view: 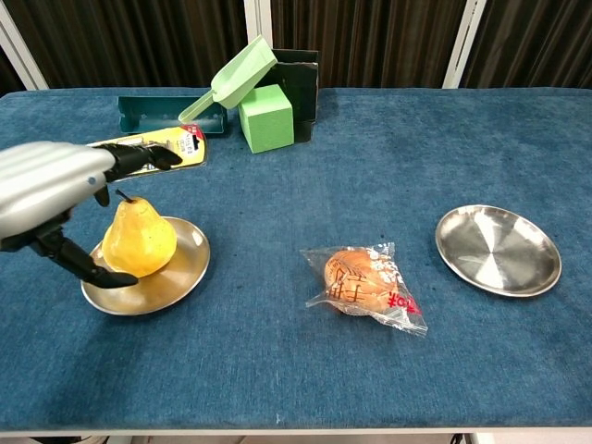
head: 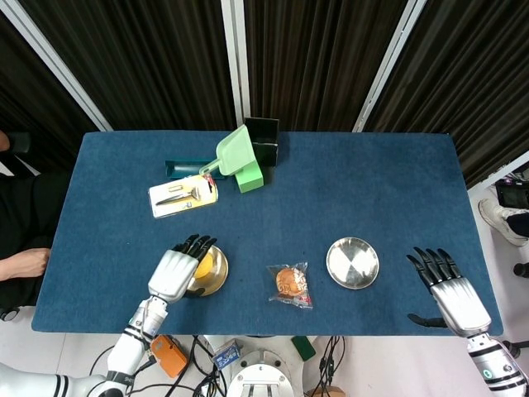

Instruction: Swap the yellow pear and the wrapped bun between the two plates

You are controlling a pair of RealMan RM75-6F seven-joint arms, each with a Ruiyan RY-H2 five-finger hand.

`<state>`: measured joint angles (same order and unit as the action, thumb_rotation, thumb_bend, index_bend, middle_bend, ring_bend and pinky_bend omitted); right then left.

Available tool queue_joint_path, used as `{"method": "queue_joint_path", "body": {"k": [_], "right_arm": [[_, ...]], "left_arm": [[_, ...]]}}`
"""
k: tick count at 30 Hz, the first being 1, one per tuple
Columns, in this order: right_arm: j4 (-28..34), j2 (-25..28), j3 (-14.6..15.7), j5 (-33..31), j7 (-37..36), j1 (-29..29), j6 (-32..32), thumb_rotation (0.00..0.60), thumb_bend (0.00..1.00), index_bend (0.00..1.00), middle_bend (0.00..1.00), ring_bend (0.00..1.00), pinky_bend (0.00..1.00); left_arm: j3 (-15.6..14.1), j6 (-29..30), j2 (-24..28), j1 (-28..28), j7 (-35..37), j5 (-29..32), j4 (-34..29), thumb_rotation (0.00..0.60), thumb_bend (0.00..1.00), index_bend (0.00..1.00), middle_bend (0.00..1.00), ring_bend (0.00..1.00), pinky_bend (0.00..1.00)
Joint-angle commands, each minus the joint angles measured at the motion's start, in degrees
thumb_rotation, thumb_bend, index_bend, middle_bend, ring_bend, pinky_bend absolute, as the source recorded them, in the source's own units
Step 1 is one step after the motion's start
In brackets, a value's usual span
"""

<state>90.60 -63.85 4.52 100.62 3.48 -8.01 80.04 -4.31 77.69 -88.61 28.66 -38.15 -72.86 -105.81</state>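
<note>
two plates on the blue table [view: 305, 388], and only one loaded: pear [view: 138, 239] standing upright on the left plate [view: 185, 273], stem up, while the right plate [view: 498, 250] sits bare. wrapped bun [view: 363, 278] lying on the cloth between the plates, touching neither.

left hand [view: 51, 190] just left of the pear with fingers spread, thumb low beside the plate rim, not actually gripping anything as far as can be seen. right hand [head: 450, 294] off past the right plate at the table edge, fingers apart, holding nothing.

handling guess: pear looks firm and smooth, fairly weighty for its size, probably a bit slippery and happy to roll once tipped. best bet is wrapping around the fat lower belly, not the narrow neck or stem. bun looks soft and light, crinkly clear wrapper likely slick and squashable, so a gentle grab across the middle of the bun itself rather than pinching the loose film at the corners, which might just slide or tear.
</note>
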Motion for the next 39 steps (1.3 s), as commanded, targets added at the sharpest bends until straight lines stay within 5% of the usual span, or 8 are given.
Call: {"method": "queue_joint_path", "body": {"k": [1,7,13,18,26,30,33,39], "right_arm": [[4.06,0.07,-0.89,1.62,1.03,-4.56,-5.59,0.48,0.14,0.0,0.0,0.0,0.0],[12.72,-4.14,-6.54,-6.11,10.28,-15.64,-23.62,0.477,0.14,0.0,0.0,0.0,0.0],[12.22,-16.04,-11.45,-21.85,24.69,-23.53,-34.72,0.474,0.14,0.0,0.0,0.0,0.0],[9.92,-24.12,-12.19,-32.96,33.55,-28.15,-36.31,0.474,0.14,0.0,0.0,0.0,0.0],[9.29,-28.25,-10.93,-41.8,39.37,-32.39,-34.42,0.475,0.16,0.02,0.06,0.02,0.05],[8.83,-29.32,-10.68,-42.67,38.7,-33.03,-32.18,0.571,0.3,0.45,0.42,0.39,0.38],[8.18,-29.9,-10.35,-41.28,37.77,-32.73,-29.69,0.6,0.36,0.68,0.59,0.57,0.56],[9.44,-27.98,-10.8,-36.4,33.66,-31.44,-24.97,0.6,0.39,0.77,0.66,0.64,0.61]], "left_arm": [[-3.87,5.87,6.32,-3.43,0.78,-9.03,-4.71,0.6,0.0,0.09,0.11,0.09,0.36],[-8.93,15.45,15.12,-10.62,8.47,-18.17,-2.77,0.6,0.0,0.09,0.11,0.08,0.34],[-9.17,16.97,18.43,-14.46,15.59,-17.79,0.84,0.6,0.0,0.09,0.09,0.06,0.31],[-7.86,16.12,19.41,-15.67,18.51,-17.8,2.23,0.6,0.0,0.09,0.09,0.06,0.31],[-5.99,14.8,20.16,-17.05,20.47,-18.32,2.91,0.6,0.0,0.09,0.09,0.06,0.3],[-5.0,14.22,20.27,-17.78,21.37,-18.28,3.2,0.6,0.0,0.09,0.09,0.06,0.3],[-4.33,13.89,20.28,-18.27,21.74,-18.31,3.36,0.6,0.0,0.09,0.09,0.06,0.3],[-3.11,13.46,20.6,-18.98,22.52,-18.9,3.16,0.6,0.0,0.09,0.09,0.06,0.3]]}}
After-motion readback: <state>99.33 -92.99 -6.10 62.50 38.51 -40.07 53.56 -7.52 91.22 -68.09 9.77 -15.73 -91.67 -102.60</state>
